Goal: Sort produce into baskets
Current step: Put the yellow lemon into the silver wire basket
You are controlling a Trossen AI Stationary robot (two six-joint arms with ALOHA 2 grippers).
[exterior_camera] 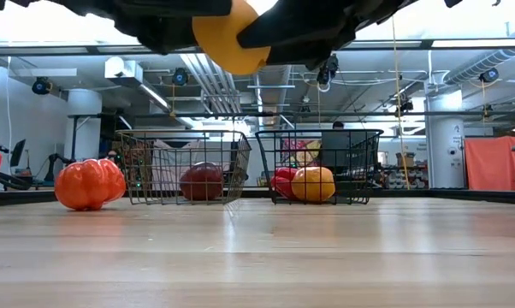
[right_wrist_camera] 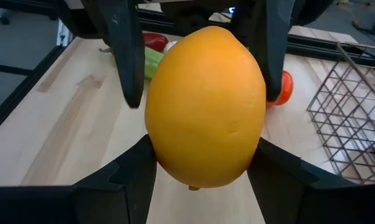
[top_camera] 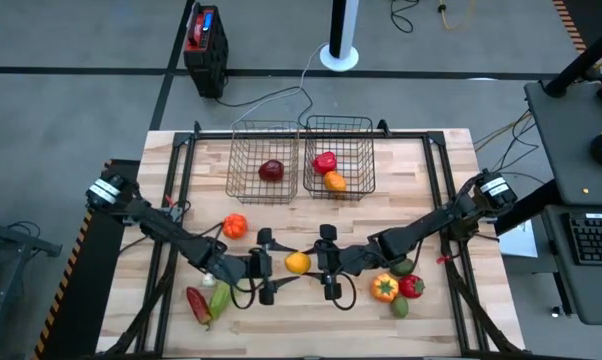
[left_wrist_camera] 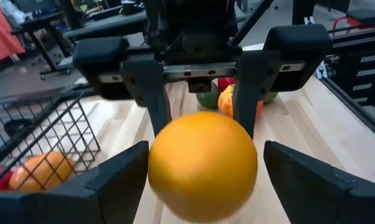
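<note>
The yellow-orange fruit (top_camera: 297, 262) hangs low of centre in the high view, clamped by the right end effector (top_camera: 324, 262); the left end effector (top_camera: 264, 266) faces it, spread wide and empty. Best to close squarely before releasing, clear of the baskets (top_camera: 264, 160) above

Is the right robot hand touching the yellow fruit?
Touching. In the right wrist view, the right gripper's fingers press against both sides of the yellow fruit, with no gap showing.
</note>
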